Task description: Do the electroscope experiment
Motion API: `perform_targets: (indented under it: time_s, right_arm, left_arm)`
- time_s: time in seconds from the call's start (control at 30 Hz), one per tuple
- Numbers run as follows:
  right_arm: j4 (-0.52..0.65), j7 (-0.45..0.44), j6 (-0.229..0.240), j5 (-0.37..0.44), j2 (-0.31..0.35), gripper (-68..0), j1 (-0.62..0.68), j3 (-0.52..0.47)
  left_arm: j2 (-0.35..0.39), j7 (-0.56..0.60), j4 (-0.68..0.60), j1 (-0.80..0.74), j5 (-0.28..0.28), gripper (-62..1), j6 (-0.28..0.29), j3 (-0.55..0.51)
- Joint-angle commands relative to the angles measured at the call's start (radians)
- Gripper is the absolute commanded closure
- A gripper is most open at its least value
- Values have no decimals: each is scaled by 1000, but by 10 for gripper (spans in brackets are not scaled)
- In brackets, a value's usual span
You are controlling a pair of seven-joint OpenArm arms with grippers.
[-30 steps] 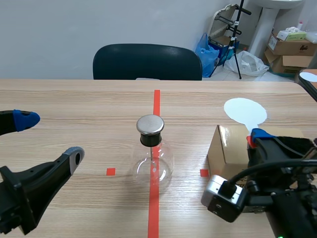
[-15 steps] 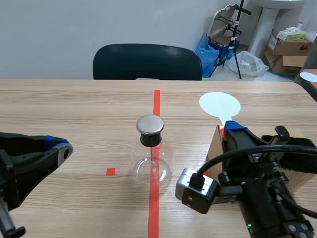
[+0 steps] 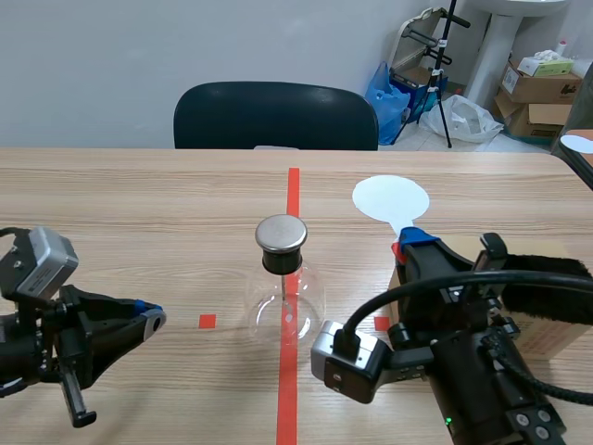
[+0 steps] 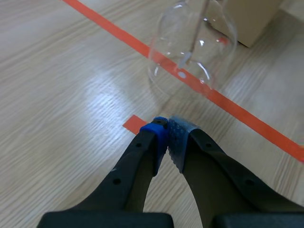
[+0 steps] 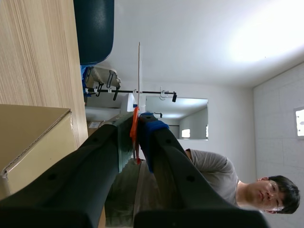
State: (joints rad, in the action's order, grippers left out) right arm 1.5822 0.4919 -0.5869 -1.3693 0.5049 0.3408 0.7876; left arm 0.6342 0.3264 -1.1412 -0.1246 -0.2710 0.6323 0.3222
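Note:
The electroscope, a round glass flask (image 3: 285, 301) with a metal cap (image 3: 281, 234), stands on the red tape line at the table's middle. My right gripper (image 3: 413, 243) is shut on the orange handle (image 5: 135, 130) of a paddle, to the right of the flask. The paddle's white disc (image 3: 391, 198) is up beside and beyond the cap, apart from it. In the right wrist view the disc (image 5: 139, 71) shows edge-on. My left gripper (image 3: 148, 318) is shut on nothing, low over the table left of the flask. In the left wrist view the pads (image 4: 176, 137) meet short of the flask (image 4: 192, 45).
A cardboard box (image 3: 542, 340) sits behind my right arm, and it also shows in the wrist views (image 4: 251, 19) (image 5: 33, 137). A dark chair (image 3: 275, 115) stands at the table's far edge. A person (image 5: 228, 185) shows in the right wrist view.
My left gripper went from wide open to shut and sank low over the table. My right arm carried the paddle leftward, closer to the flask's cap.

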Motion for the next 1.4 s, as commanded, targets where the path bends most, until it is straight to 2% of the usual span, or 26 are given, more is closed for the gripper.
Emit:
perform_targets:
  time_s: [0.0,0.1,0.23,0.33,0.47,0.57,0.8,0.93,1.37]
  right_arm:
    - [2,2,-6,-12,6,-10,-25,-7]
    - [-5,-1,31,-13,5,-10,-25,-7]
    - [-7,-1,31,-13,5,-10,-25,-7]
    - [-7,-1,31,-13,5,-10,-25,-7]
    - [-7,-1,31,-14,5,-10,-25,-7]
    - [-7,-1,31,-14,5,-10,-25,-8]
    - [-7,0,31,-14,5,-10,-25,-8]
    - [-7,0,31,-14,5,-10,-25,-8]
    - [-7,0,31,-14,5,-10,-25,-8]
  left_arm:
    - [-7,40,-20,18,-12,-28,0,19]
    - [-16,80,32,65,1,-28,0,72]
    - [-48,104,81,112,38,-28,0,125]
    - [-79,104,113,142,38,-28,-1,148]
    - [-111,103,150,171,45,-28,-13,153]
    - [-127,104,166,187,79,-28,-16,153]
    - [-150,104,180,194,89,-28,-19,153]
    - [-167,104,180,194,127,-28,-21,153]
    - [-176,103,180,194,128,-27,-69,153]
